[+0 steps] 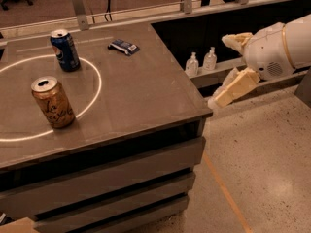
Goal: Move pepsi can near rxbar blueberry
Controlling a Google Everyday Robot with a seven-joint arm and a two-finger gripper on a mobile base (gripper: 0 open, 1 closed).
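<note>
- Grey desk top [146, 96] fills the left of our view, with drawer fronts below its front edge and a speckled floor [262, 169] beyond its right edge
- We see the pepsi can [65, 51] standing upright near the far edge, toward the far left corner, with its silver top showing
- It stands on the far arc of a thin ring of white light [99, 81] cast on the desk
- We find the rxbar blueberry [123, 46] lying flat near the far edge, to the right of the pepsi can and apart from it, outside the ring
- We note a gold-brown can [53, 102] upright inside the ring, toward the left edge and closer to the front edge than the other two things
- Our gripper [222, 70] hangs off the desk, out past the right edge and close to the front right corner, above the floor; its two cream fingers [238, 86] are spread wide with nothing between them
- We make out two small bottles [192, 64] on a low ledge beyond the right edge, just behind the gripper
</note>
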